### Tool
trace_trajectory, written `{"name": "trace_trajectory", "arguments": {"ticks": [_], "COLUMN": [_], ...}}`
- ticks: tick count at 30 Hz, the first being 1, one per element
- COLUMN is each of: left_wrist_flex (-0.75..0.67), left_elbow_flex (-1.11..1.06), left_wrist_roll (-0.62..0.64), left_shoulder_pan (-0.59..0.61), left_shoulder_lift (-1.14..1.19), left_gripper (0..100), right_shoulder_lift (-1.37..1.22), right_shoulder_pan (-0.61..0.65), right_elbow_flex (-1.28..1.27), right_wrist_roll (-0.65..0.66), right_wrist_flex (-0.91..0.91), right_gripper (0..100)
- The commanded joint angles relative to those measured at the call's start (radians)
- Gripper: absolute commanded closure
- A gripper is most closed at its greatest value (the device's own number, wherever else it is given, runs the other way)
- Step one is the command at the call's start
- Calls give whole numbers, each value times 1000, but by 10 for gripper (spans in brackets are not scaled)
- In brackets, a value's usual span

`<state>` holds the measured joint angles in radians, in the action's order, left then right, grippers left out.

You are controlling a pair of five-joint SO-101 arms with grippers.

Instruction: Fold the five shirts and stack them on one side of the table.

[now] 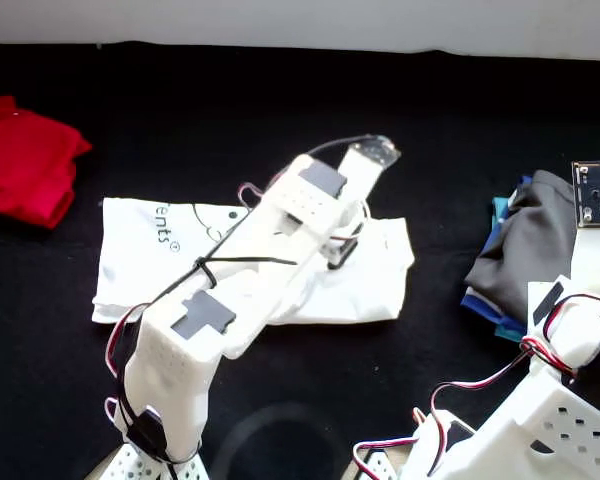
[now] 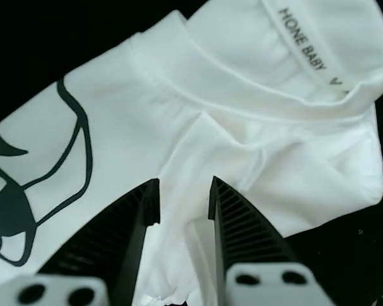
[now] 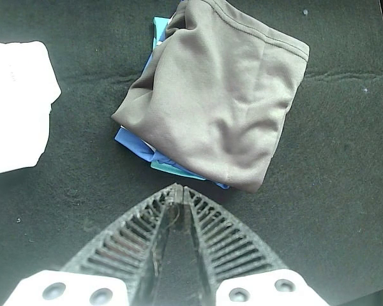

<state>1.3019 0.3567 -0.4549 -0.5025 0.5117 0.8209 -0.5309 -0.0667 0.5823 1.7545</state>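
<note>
Table (image 1: 280,100): covered in black cloth.
White shirt (image 1: 150,260) (image 2: 242,127) (image 3: 16,102): lies in the middle of the table, partly folded into a rough rectangle. A black line drawing shows on the half toward the red shirt. The collar end is turned over and lies toward the stack.
Left arm (image 1: 270,260): stretched from the near edge across the white shirt, covering its middle.
Left gripper (image 2: 184,186): just above the white shirt near the collar end. The fingers (image 2: 239,223) stand a narrow gap apart, and the cloth lies below and between them without being pinched, so it does not hold the white shirt.
Red shirt (image 1: 25,160): bunched at the far left edge of the table, well apart from the white shirt.
Grey shirt (image 1: 535,240) (image 3: 223,95): folded, on top of the stack at the right side of the table.
Blue shirt (image 1: 480,305) (image 3: 131,141): under the grey shirt, with an edge showing.
Teal shirt (image 1: 500,210) (image 3: 158,29): also in the stack under the grey shirt, with an edge showing.
Right arm (image 1: 560,400): at the near right corner, beside the stack.
Right gripper (image 3: 179,187): above bare cloth just beside the stack. Fingertips are pressed together with nothing between them.
</note>
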Motion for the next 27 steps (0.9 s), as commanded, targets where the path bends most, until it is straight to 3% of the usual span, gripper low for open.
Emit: {"name": "trace_trajectory", "arguments": {"ticks": [1, 6, 11, 15, 20, 22, 27], "left_wrist_flex": [55, 94, 319, 473, 466, 404, 236], "left_elbow_flex": [97, 113, 265, 274, 113, 28, -93], "left_wrist_roll": [0, 0, 2, 5, 6, 6, 2], "left_shoulder_pan": [1, 4, -56, -159, -188, -177, -47], "left_shoulder_lift": [-7, -19, -94, -124, -119, -101, -22], "left_gripper": [860, 860, 863, 972, 992, 993, 993], "right_shoulder_lift": [12, 12, 12, 12, 12, 12, 12], "right_shoulder_pan": [-8, -8, -8, -7, -7, -10, -10], "right_elbow_flex": [2, 5, 5, 2, 1, 1, 1], "right_wrist_roll": [11, 11, 11, 11, 11, 11, 11], "right_wrist_flex": [8, 8, 8, 8, 8, 8, 8], "right_gripper": [979, 979, 979, 979, 979, 979, 979]}}
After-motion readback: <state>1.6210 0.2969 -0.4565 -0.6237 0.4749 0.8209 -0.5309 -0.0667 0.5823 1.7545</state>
